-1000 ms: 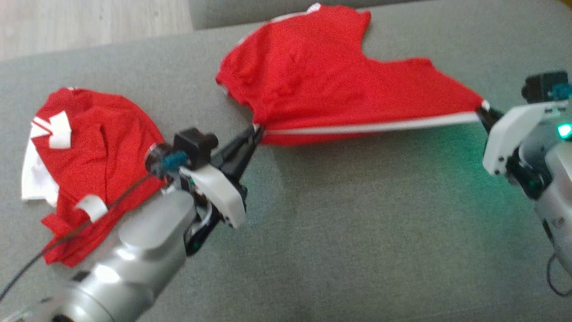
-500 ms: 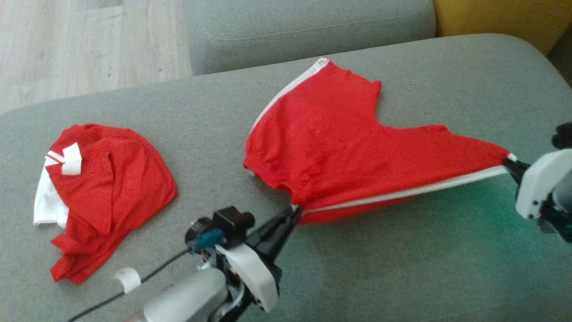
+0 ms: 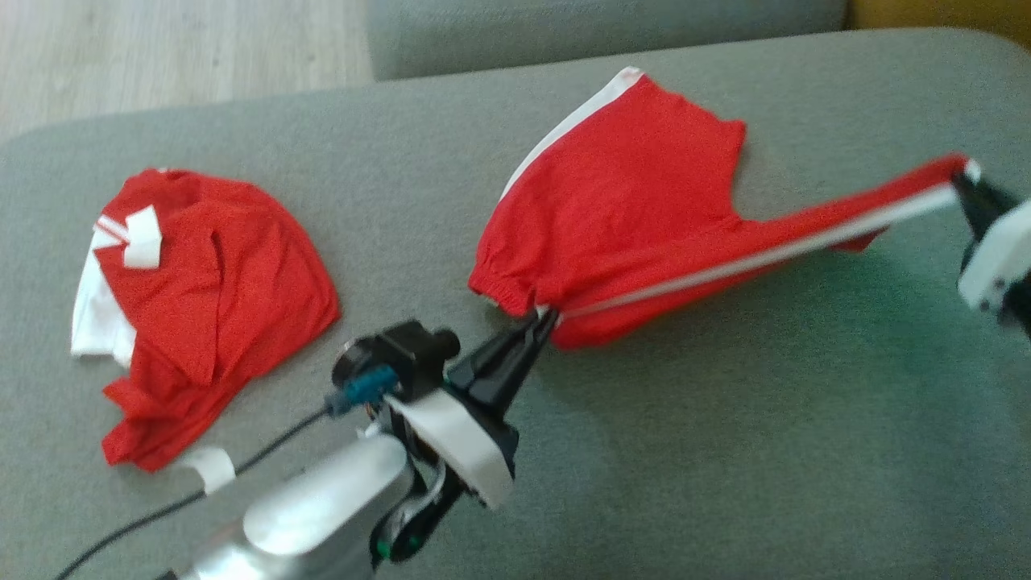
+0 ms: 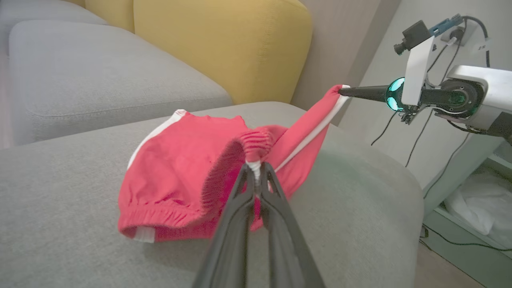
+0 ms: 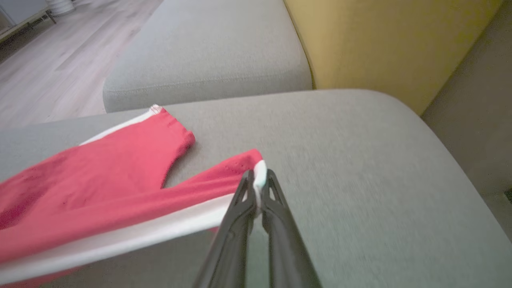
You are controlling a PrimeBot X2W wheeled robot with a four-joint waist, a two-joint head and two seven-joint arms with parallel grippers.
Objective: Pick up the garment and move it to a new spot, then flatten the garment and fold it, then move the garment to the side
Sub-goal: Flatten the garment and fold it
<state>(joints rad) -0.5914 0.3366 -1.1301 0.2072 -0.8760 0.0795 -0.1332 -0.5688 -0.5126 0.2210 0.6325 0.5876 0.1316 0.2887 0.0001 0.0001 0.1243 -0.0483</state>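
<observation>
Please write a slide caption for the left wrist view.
The left gripper pinches the waistband of red shorts while the right gripper holds a leg hem above the grey cushion.

Left arm: the silver forearm (image 3: 322,515) rises from the lower edge of the head view. Its white wrist plate (image 3: 451,439) and black wrist camera (image 3: 399,354) lead to the left gripper (image 3: 541,318), whose two long dark fingers are pressed together on the waistband of the red garment with a white side stripe (image 3: 628,193). Right arm: its white wrist bracket (image 3: 995,258) enters from the right edge and leads to the right gripper (image 3: 962,179), likewise clamped on the garment's striped hem corner, held higher and well apart from the left.
</observation>
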